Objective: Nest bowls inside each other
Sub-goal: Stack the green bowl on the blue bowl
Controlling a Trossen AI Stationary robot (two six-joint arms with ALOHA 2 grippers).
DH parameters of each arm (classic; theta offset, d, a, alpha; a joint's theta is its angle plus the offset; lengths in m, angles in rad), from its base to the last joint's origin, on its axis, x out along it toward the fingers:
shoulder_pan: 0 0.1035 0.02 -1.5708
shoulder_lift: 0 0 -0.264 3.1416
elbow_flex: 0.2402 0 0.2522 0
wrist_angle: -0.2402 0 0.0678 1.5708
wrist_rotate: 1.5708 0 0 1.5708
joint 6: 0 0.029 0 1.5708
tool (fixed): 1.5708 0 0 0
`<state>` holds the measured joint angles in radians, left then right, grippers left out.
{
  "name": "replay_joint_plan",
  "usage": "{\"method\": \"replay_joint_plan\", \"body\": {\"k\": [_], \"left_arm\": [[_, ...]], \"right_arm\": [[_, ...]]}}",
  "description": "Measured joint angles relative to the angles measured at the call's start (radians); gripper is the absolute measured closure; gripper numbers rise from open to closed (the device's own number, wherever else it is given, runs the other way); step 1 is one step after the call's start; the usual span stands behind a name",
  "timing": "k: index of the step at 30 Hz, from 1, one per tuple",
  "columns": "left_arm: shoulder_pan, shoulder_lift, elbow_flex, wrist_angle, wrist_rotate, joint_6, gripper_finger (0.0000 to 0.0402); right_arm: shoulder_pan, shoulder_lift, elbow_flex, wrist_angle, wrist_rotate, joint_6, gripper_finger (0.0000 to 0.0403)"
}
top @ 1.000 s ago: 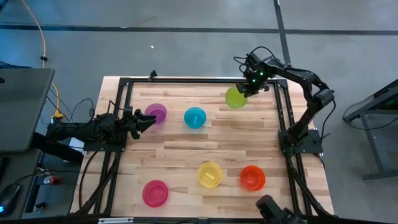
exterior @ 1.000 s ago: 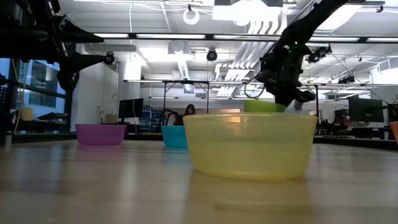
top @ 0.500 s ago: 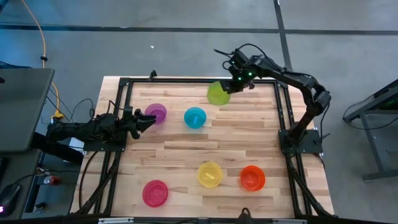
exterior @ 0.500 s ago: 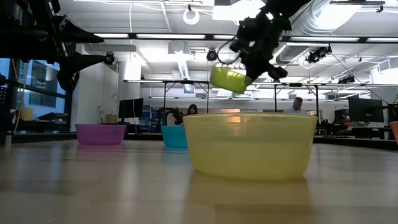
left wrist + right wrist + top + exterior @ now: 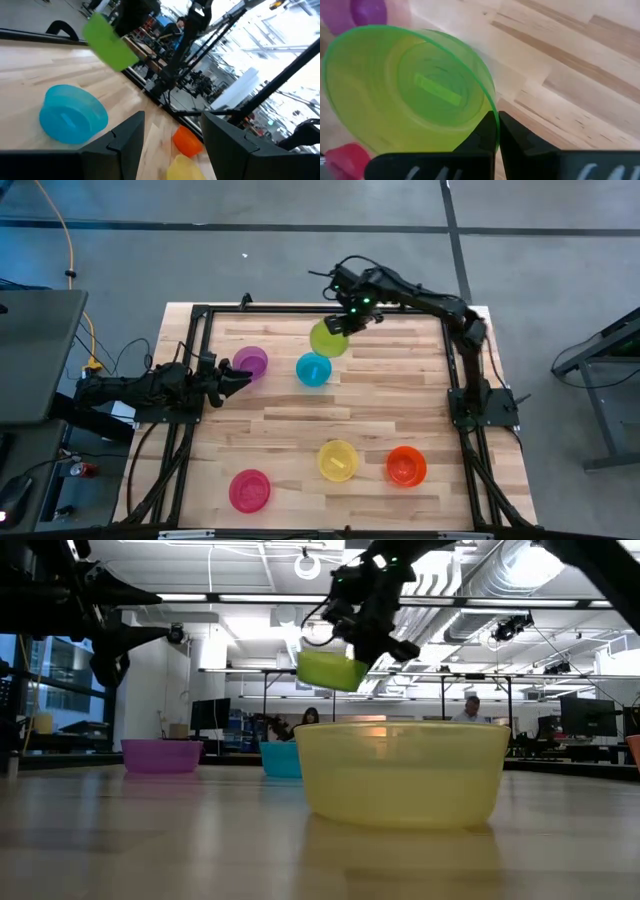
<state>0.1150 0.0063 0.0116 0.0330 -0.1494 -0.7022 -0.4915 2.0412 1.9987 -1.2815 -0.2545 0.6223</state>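
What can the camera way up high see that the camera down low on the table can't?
Only the high view shows the pink bowl and the whole orange bowl. Only the low view shows the room with people behind the table. Both show the right gripper holding the green bowl in the air, plus the blue bowl and yellow bowl.

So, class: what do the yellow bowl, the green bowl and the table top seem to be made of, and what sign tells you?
Yellow bowl: probably translucent plastic with a smooth finish; light glows through its wall.
Green bowl, pinched at the rim by the right gripper: likely thin glossy plastic, faintly see-through.
Table top: wood planks, judging by the grain and strip joints, with a slight sheen.
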Motion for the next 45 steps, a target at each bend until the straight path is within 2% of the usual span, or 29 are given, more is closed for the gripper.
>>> {"method": "replay_joint_plan", "body": {"k": [6, 11, 22, 42, 45], "left_arm": [[0.0, 0.0, 0.0, -0.001, 0.007, 0.006, 0.0217], [0.0, 0.0, 0.0, -0.002, 0.01, 0.006, 0.0217], [0.0, 0.0, 0.0, -0.003, 0.018, 0.007, 0.0217], [0.0, 0.0, 0.0, -0.004, 0.018, 0.007, 0.0218], [0.0, 0.0, 0.0, -0.004, 0.018, 0.007, 0.0218]], "right_arm": [[0.061, 0.155, 0.144, -0.047, -0.007, -0.031, 0.0403], [0.086, 0.222, 0.174, -0.064, -0.006, -0.055, 0.0403], [0.095, 0.286, 0.166, 0.02, 0.027, -0.047, 0.0403], [0.118, 0.346, 0.165, -0.002, 0.038, -0.081, 0.0402], [0.117, 0.346, 0.165, -0.013, 0.036, -0.083, 0.0387]]}}
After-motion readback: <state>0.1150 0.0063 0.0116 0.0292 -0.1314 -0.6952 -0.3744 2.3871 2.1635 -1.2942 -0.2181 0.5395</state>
